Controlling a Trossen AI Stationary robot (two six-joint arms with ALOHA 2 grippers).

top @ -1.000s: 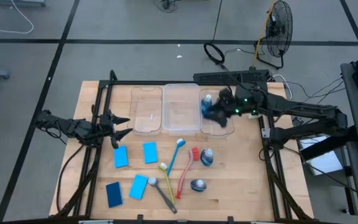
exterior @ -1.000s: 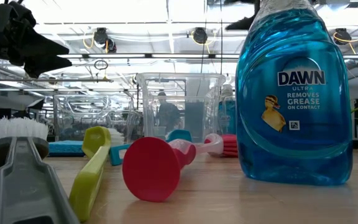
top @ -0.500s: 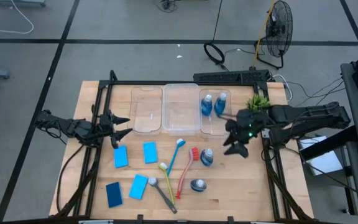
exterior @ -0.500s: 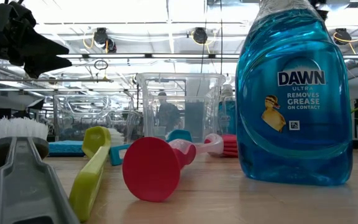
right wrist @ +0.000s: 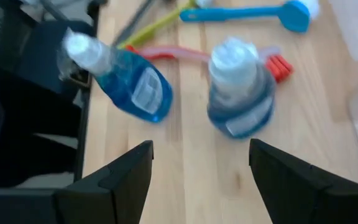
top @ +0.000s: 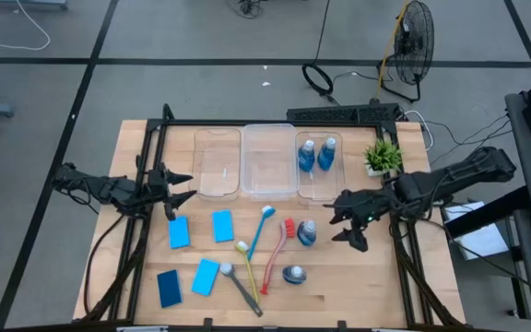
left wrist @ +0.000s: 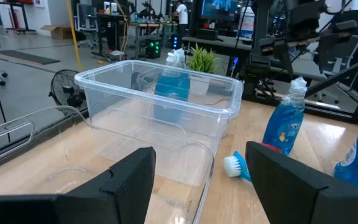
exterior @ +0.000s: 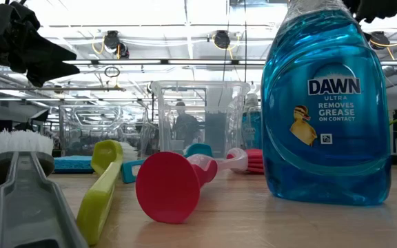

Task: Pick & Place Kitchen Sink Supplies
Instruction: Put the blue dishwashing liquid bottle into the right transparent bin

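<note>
In the high view four blue sponges [top: 179, 232] lie flat on the table's left part. The blue [top: 262, 226], red [top: 275, 258], yellow-green [top: 247, 263] and grey [top: 240, 288] brushes lie beside them. Two bottles [top: 317, 154] stand in the right clear bin [top: 319, 189]. One bottle [top: 306, 232] stands upright on the table, another [top: 293, 275] nearer the near edge. My right gripper [top: 339, 221] is open, just right of the upright bottle [right wrist: 241, 93] and touching nothing. My left gripper [top: 178, 187] waits open at the table's left, left of the bins.
Three clear bins [top: 269, 161] stand side by side at the far edge; the left and middle ones hold nothing I can see. A small green potted plant [top: 383, 155] stands right of them. A black frame [top: 155, 138] runs round the table. Bare wood lies right of the bottles.
My right gripper has left the right bin and swung toward the table's near edge, down beside the upright bottle. A second bottle now shows in that bin where the gripper was. My left arm has kept still.
</note>
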